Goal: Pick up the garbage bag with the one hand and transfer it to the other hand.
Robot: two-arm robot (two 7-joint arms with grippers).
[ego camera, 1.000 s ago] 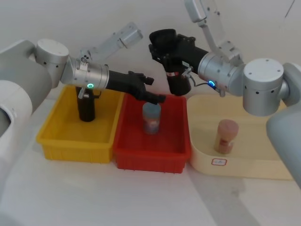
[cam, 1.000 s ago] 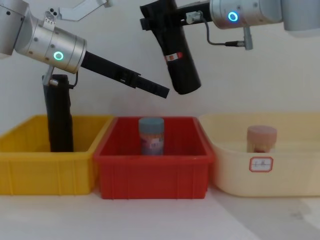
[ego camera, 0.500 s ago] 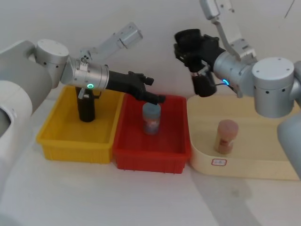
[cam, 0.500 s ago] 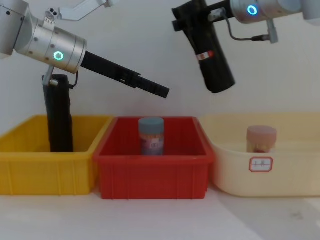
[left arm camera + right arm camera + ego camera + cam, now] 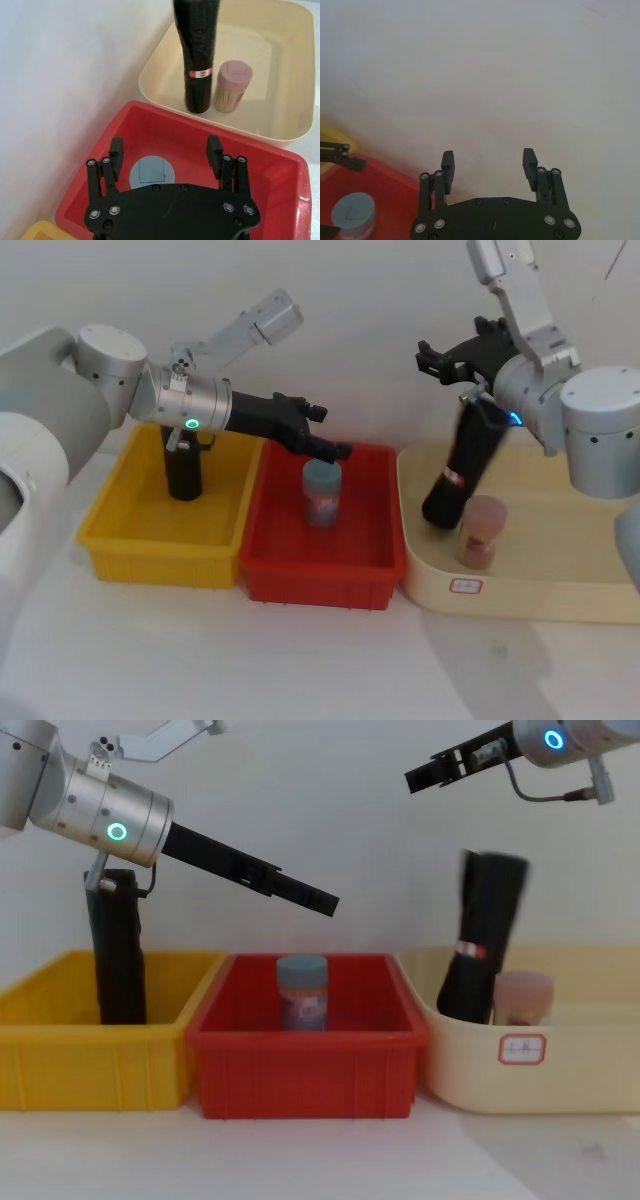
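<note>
White desk (image 5: pixel 200 660) and a plain pale wall frame three bins set in a row. Standing in the cream tray (image 5: pixel 560 590), at the 3 o'clock end of the row, the garbage bag (image 5: pixel 462 462) is a tall black roll that leans a little, its foot down in the tray and its top tipped away from the red bin; a small red-and-white mark sits near its lower end. Nothing grips it. Just beside its foot, toward 4 o'clock, stands a pink-lidded jar (image 5: pixel 480 530), close enough that I cannot tell whether they touch.

Above the roll's top, toward 12 o'clock, the right gripper (image 5: pixel 452 358) on the blue-ringed arm hangs released, its fingers (image 5: pixel 448 165) spread with only wall between them in the right wrist view.

Toward 9 o'clock from the bag, the red bin (image 5: pixel 325 575) holds a blue-lidded jar (image 5: pixel 321 490) standing upright. The left gripper (image 5: pixel 325 440) on the green-ringed arm reaches out over that jar, fingers (image 5: pixel 116 152) parted and holding nothing.

Farther toward 9 o'clock, the yellow bin (image 5: pixel 160 540) holds a second black roll (image 5: pixel 184 462), upright, partly behind the left arm.
</note>
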